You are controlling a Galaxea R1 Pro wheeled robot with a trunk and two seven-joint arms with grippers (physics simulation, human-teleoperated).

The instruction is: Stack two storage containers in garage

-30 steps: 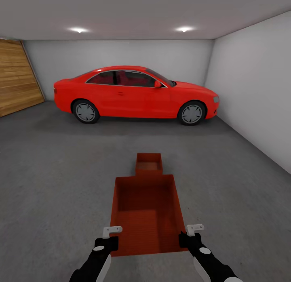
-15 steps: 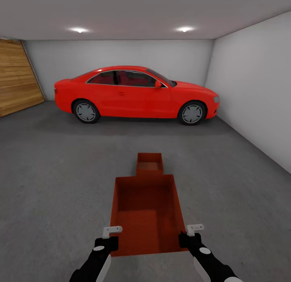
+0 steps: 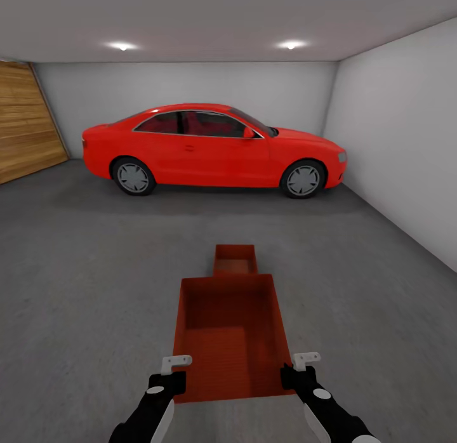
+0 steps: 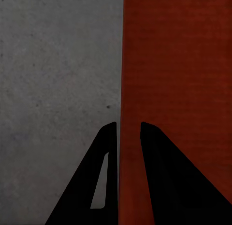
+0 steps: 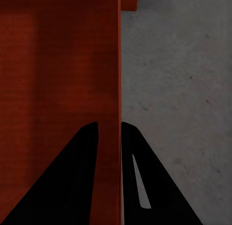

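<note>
I hold one rust-red storage container out in front of me above the grey garage floor. My left gripper is shut on its left wall, and my right gripper is shut on its right wall. The other storage container rests on the floor just beyond the held one, with its near end hidden behind the held container's far wall. A corner of it peeks past the held wall in the right wrist view.
A red coupe car stands across the back of the garage. A white wall runs along the right, and a wood-plank panel is at the far left. Open concrete lies on both sides of the containers.
The whole view has crept forward slightly: the car and the far container sit a touch nearer. Both grippers keep the same hold on the held container.
</note>
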